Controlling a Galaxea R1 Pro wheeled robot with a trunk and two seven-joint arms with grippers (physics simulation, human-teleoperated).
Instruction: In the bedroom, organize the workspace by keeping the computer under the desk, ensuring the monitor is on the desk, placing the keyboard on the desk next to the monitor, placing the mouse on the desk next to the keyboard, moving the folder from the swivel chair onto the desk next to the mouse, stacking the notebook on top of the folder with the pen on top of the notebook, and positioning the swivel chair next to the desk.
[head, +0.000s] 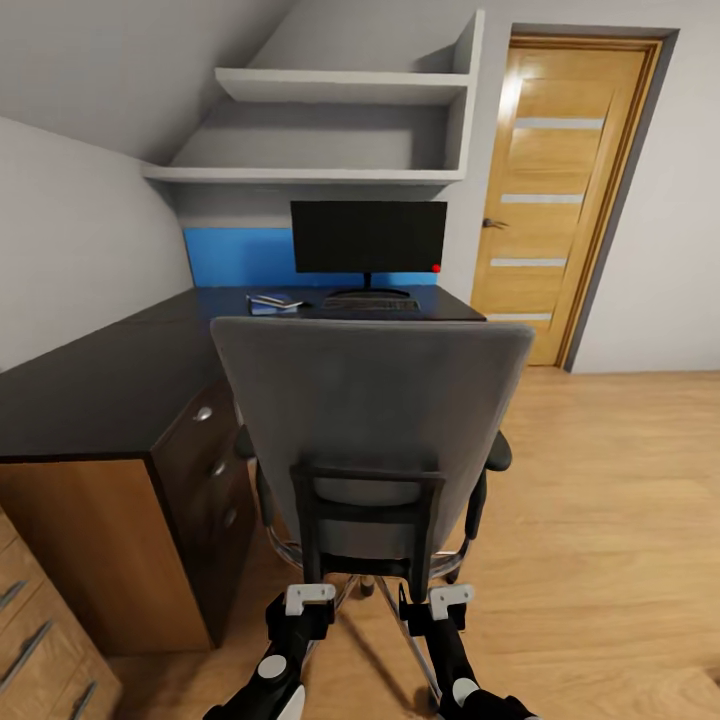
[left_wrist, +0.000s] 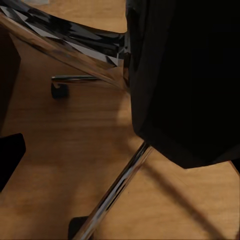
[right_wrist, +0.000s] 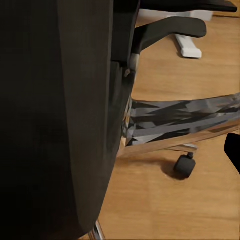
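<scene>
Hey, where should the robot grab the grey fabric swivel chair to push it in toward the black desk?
Probably the dark frame behind the grey fabric swivel chair backrest, approached from the rear. The chair's back faces the robot, that frame's uprights stand exposed, and both the left end effector and right end effector sit just below it.

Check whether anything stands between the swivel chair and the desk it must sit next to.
Nothing visible does. The swivel chair already stands close beside the desk, its back toward the robot, with only bare wood floor around its chrome base.
</scene>
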